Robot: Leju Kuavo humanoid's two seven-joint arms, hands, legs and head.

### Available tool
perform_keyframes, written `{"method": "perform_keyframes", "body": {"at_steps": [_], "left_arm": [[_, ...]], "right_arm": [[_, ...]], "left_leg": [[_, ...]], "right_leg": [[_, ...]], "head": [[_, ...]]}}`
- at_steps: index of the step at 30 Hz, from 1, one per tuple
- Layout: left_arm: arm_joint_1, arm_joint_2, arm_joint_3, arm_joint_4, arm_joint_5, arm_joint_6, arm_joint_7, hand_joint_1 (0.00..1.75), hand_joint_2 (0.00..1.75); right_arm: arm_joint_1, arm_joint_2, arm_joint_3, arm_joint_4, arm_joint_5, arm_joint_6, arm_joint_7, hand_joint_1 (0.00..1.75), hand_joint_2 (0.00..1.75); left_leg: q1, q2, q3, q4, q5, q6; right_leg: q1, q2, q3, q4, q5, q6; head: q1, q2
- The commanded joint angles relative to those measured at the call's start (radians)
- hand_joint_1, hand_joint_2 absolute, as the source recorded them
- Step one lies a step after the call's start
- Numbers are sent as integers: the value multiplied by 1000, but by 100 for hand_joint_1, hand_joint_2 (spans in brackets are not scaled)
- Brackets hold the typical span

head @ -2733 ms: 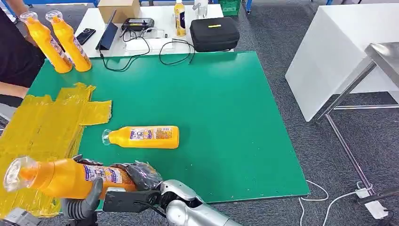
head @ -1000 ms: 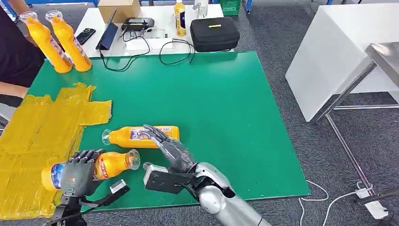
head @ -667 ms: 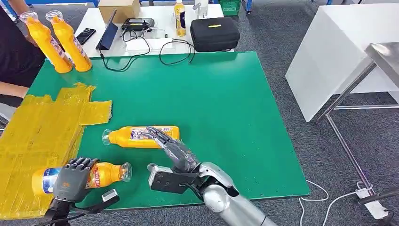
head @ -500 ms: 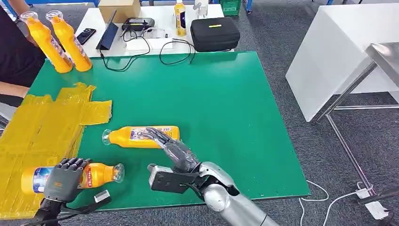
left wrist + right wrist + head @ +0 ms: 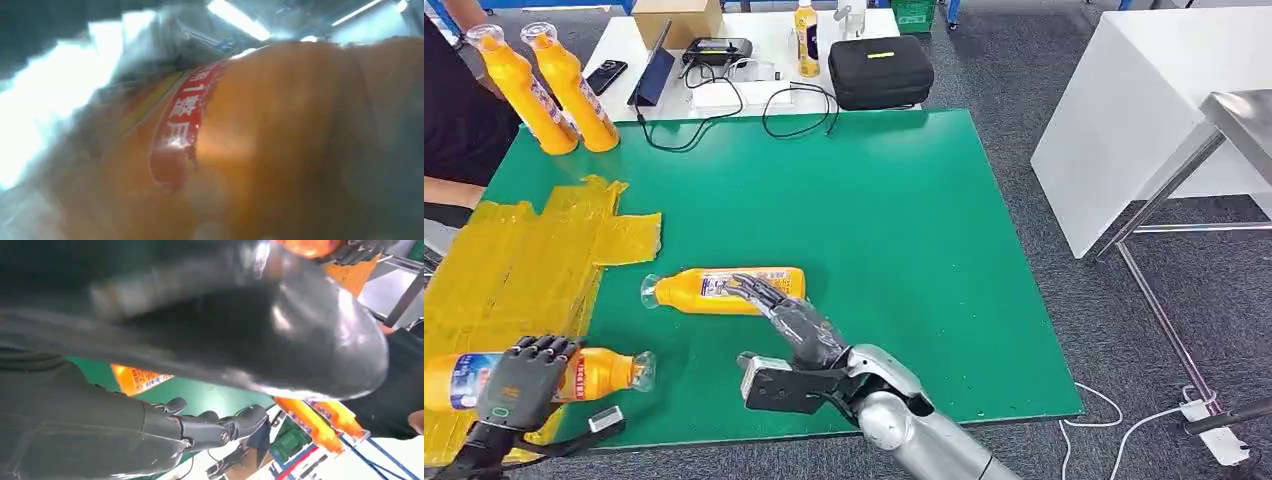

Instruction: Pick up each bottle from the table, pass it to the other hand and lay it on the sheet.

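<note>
Bottle, held (image 5: 574, 372): orange, gripped lying on its side by the left robot hand (image 5: 516, 372), fingers wrapped over the label; base end is placed over the yellow sheet (image 5: 514, 270), clear cap end is projected past the sheet edge above the green desk (image 5: 904, 250). Whether the bottle rests on the sheet or is held just above it cannot be told.

Bottle, second (image 5: 724, 291): laid on its side on the desk, just beside the sheet. The right robot hand (image 5: 786, 318) is held over its base end with fingers spread and nothing held; the bottle is not touched.

Bottles, spare (image 5: 549, 88): two, standing upright at the far corner of the desk.

Risks, as judged:
- If released as placed, the held bottle may be left half off the sheet, or may roll off onto the desk, being round.
- The second bottle may be nudged into a roll by the spread fingers of the right robot hand if it is approached off-centre.

View differences:
- Head view: both robot hands, sheet and layout are shown.
- Left wrist view: the held bottle's red label (image 5: 182, 127) is shown close and blurred.
- Right wrist view: the right robot hand's fingers (image 5: 210, 427) are shown apart above the second bottle's label (image 5: 140, 378).
</note>
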Motion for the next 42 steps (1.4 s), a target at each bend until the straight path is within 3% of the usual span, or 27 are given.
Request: {"method": "perform_keyframes", "body": {"at_steps": [1, 17, 19, 20, 23, 25, 29, 32, 33, 39, 42], "left_arm": [[-95, 22, 11, 174, -40, -2, -7, 0, 0], [-106, 43, -43, 180, -39, -2, 35, 0, 0], [-82, 24, -8, 91, -20, -2, 37, 0, 0], [-43, -28, 71, -83, 15, -2, 36, 0, 0], [-88, -256, 348, -223, 276, -2, -255, 0, 0], [-82, -255, 263, -265, 676, -2, -255, 0, 0], [-83, -251, 261, -262, 680, -2, -255, 0, 0], [-54, -195, 130, -390, 1148, -69, -255, 0, 0], [-57, -198, 129, -435, 1228, -120, -255, 0, 0], [-187, -395, 322, -595, 1431, -557, -255, 0, 0], [-216, -437, 309, -607, 1421, -607, -255, 0, 0]], "right_arm": [[-42, -35, 42, 33, -4, 8, -8, 0, 0], [-38, -37, 37, 39, -4, 11, -11, 0, 0], [-36, -39, 35, 39, -4, 8, -13, 0, 0], [-36, -41, 33, 39, -5, 3, -12, 0, 0], [-34, -38, 26, 42, -8, -14, -4, 0, 0], [-51, -24, 28, 63, 21, -40, 20, 0, 0], [-59, -21, 25, 68, 20, -39, 19, 0, 0], [-75, -11, -2, 91, 46, -71, 48, 0, 0], [-88, -8, -12, 100, 50, -73, 55, 0, 175], [-303, 67, -126, 391, 162, -82, 103, 0, 175], [-384, 102, -144, 495, 214, -103, 132, 0, 175]], "left_leg": [[1, 0, 2, -1, 0, -1], [0, 0, 2, -1, 0, -1], [1, 0, 4, -3, 0, -2], [1, -1, 2, -1, 0, -1], [0, -4, 0, 0, 1, 0], [-1, -5, 1, -1, 1, 0], [1, 1, 3, -1, 0, -1], [0, 1, 2, -1, 0, -2], [0, -3, 0, 0, 0, -1], [1, -2, -1, 2, 1, -1], [0, -2, -2, 3, 2, -1]], "right_leg": [[0, -1, 3, -1, 0, 0], [0, -1, 3, -2, 0, 0], [1, -2, 5, -3, 0, -1], [1, -2, 3, -2, 0, -1], [0, -5, 2, -2, 0, 0], [-1, -6, 2, -3, 0, 1], [0, 0, 4, -3, 0, 0], [0, 0, 3, -2, 0, 0], [0, -2, 2, -2, 0, 0], [1, -3, 1, -1, 1, 0], [0, -2, 0, 0, 2, 0]], "head": [[0, 0], [0, 0], [0, 0], [0, 0], [0, 0], [0, 0], [0, 0], [1, 0], [1, 0], [0, 0], [0, 0]]}}
